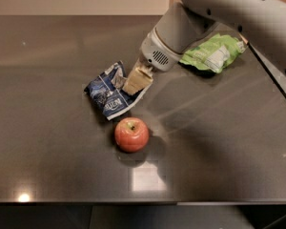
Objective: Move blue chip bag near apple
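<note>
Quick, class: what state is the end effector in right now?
End effector: closed on the blue chip bag, close behind the apple.

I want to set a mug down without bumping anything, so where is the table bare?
The table is bare on its left side, beyond the blue chip bag, and at front right, between the apple and the green chip bag. The middle is crowded: the gripper holds the blue chip bag just behind the apple.
</note>
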Robot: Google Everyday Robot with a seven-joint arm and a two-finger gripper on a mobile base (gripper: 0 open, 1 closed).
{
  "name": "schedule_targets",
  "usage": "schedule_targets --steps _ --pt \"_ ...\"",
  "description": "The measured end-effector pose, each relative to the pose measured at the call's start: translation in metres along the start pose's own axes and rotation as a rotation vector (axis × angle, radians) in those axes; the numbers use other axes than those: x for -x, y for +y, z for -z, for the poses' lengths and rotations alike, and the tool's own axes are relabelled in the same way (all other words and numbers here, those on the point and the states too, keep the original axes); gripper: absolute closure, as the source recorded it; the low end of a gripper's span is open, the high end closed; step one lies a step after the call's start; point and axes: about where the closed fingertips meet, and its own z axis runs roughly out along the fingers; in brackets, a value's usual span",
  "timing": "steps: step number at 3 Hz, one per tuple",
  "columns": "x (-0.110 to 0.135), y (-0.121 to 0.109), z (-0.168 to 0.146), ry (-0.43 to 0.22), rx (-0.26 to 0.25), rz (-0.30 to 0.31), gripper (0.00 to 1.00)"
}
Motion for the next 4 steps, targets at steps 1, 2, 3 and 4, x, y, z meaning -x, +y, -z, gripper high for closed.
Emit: schedule_targets --steps 1,2,3,4 --pt "-0.0021 0.0035 -0.0067 -0.003 0.018 0.012 0.36" --pt "-0.0012 0.0043 -0.0077 -0.002 0.02 0.014 0.11" --pt "-0.0006 0.005 -0.0087 -0.001 0.021 0.016 0.0" --pt "-0.0006 0.005 -0.0087 -0.001 0.021 0.016 0.0"
